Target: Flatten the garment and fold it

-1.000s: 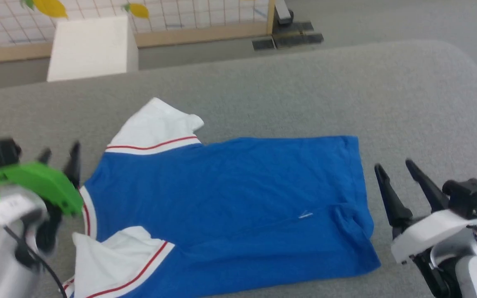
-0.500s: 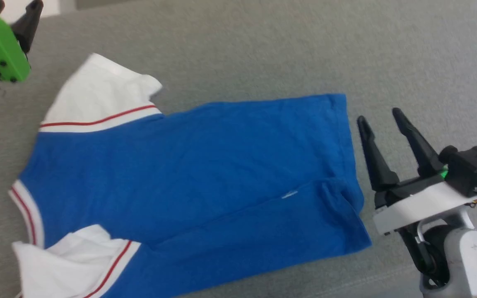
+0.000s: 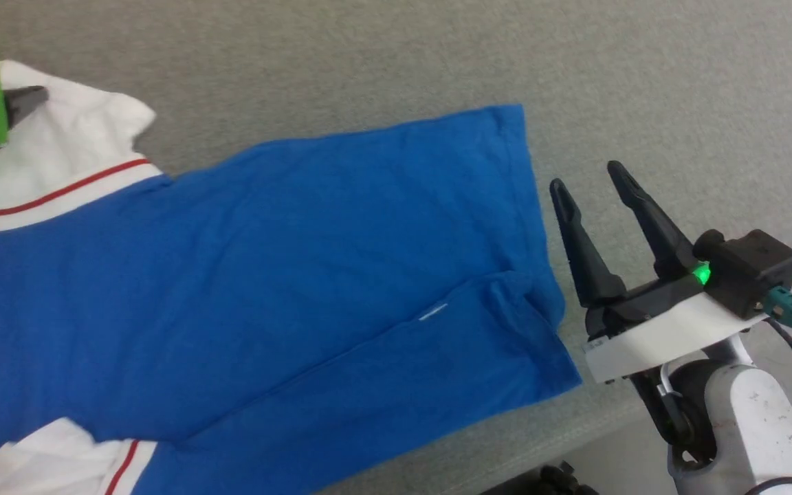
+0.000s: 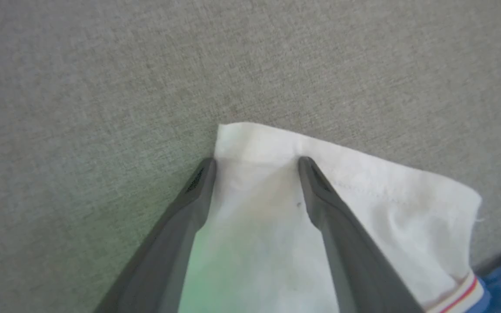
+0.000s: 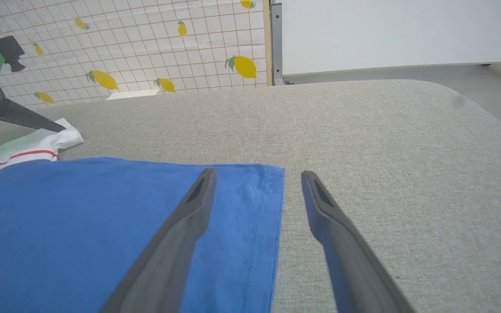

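1. Two grippers are standing wide open and are holding nothing. The garment (image 3: pixel 265 261) is lying spread on the grey surface (image 3: pixel 368 62), sleeves toward the robot's left and hem toward its right.
2. The left gripper (image 4: pixel 257 161) is reaching down onto the far sleeve (image 4: pixel 363 195). One finger is sitting at the sleeve's edge and the other on the white cloth, so the sleeve corner is lying between the tips. I cannot tell if the tips are pressing the cloth.
3. The right gripper (image 3: pixel 586 176) is hovering just beside the hem (image 5: pixel 272 208). In its wrist view one finger is pointing over the blue cloth and the other over the bare surface.
4. I am judging that the flattening is the step in hand. A fold (image 3: pixel 341 357) is running across the near part of the body, the near sleeve (image 3: pixel 45 460) is lying bunched, and the far sleeve is looking a little crumpled.
5. To do it well, I am thinking the left gripper should be closing close to the corner, so it is catching cloth and not scraping the surface.
6. The right gripper should be going lower and taking the hem with cloth well between the fingers, because a thin jersey is slipping out easily.
7. Both pulls should be going outward, low and slow; a high or quick pull is risking to drag the whole garment and make new wrinkles.
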Available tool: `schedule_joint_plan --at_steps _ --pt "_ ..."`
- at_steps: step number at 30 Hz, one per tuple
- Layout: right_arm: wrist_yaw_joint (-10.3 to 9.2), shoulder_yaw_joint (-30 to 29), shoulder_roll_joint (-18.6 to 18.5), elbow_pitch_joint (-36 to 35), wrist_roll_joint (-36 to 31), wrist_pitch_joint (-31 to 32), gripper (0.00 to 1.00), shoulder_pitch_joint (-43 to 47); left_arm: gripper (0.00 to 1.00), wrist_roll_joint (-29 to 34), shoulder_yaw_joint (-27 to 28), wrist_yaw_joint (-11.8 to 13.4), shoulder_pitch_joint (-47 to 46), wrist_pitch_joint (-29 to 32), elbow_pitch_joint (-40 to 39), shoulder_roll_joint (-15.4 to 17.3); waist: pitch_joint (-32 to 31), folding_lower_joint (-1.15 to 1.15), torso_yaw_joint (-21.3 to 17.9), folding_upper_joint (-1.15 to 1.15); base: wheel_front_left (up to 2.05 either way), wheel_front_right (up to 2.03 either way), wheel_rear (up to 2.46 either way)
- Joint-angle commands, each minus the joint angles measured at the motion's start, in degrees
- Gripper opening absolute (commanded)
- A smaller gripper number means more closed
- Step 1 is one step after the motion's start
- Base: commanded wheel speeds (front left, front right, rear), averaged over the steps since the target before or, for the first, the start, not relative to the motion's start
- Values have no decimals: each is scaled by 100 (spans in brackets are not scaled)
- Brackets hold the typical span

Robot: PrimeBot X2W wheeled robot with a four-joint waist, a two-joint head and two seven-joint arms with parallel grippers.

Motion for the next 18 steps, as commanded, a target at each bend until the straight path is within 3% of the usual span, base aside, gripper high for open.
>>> schedule_joint_plan --at_steps 1,4,5,6,13,18 --pt "-8 39 30 33 54 -63 100 -94 100 -81 -49 59 145 224 123 82 258 -1 -286 69 0 0 0" --pt "-8 50 25 89 79 -76 100 -98 100 -246 -121 189 397 672 216 104 273 -1 -334 69 0 0 0" --pt "-8 42 21 99 85 -79 100 -101 75 -298 -141 213 466 800 219 111 277 -1 -341 69 0 0 0" --pt "-8 25 15 109 92 -84 100 -109 1 -329 -168 228 533 906 188 130 284 -1 -346 69 0 0 0" --pt "-8 -51 -71 160 209 10 100 -227 0 -367 -145 317 641 869 -101 152 250 -1 -266 69 0 0 0" --pt "-8 -14 -302 404 673 495 100 -534 0 -334 -56 326 516 551 -165 71 33 -1 -74 69 0 0 0"
